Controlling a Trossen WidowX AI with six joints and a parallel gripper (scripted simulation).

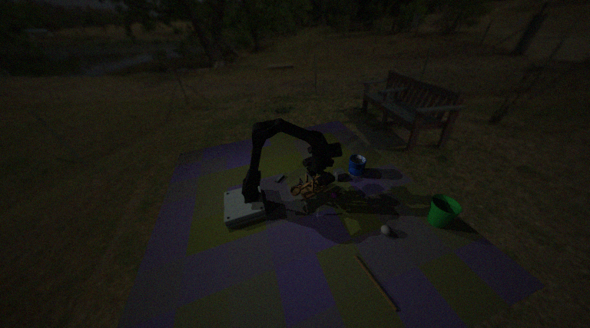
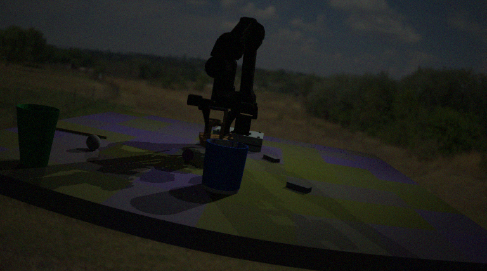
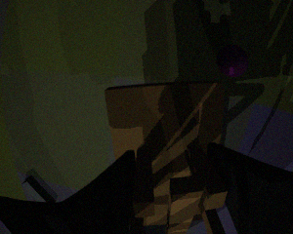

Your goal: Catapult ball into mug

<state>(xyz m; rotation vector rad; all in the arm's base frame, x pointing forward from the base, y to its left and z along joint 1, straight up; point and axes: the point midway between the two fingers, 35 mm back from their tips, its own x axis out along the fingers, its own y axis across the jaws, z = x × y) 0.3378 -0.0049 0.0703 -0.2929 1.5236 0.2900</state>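
Note:
The scene is very dark. A small wooden catapult [image 1: 306, 187] [image 2: 206, 136] [image 3: 161, 146] stands on the checkered mat [image 1: 243, 272] in front of the arm's base. My gripper [image 1: 316, 178] [image 2: 216, 128] [image 3: 172, 154] is lowered over it, with its fingers apart over the catapult's frame. A purple ball [image 1: 333, 196] [image 2: 187, 155] [image 3: 232, 64] sits at the catapult's far end; I cannot tell whether it rests in the arm's cup. The blue mug [image 1: 356, 164] [image 2: 224, 165] stands upright a little beyond the catapult. A pale ball [image 1: 385, 230] [image 2: 92, 141] lies apart on the mat.
A green cup [image 1: 442, 210] [image 2: 35, 134] stands at the mat's right side in the top view. A thin stick [image 1: 376, 283] lies near the front. Two small dark blocks [image 2: 298, 185] [image 2: 271, 158] lie by the mug. A bench [image 1: 413, 104] stands off the mat.

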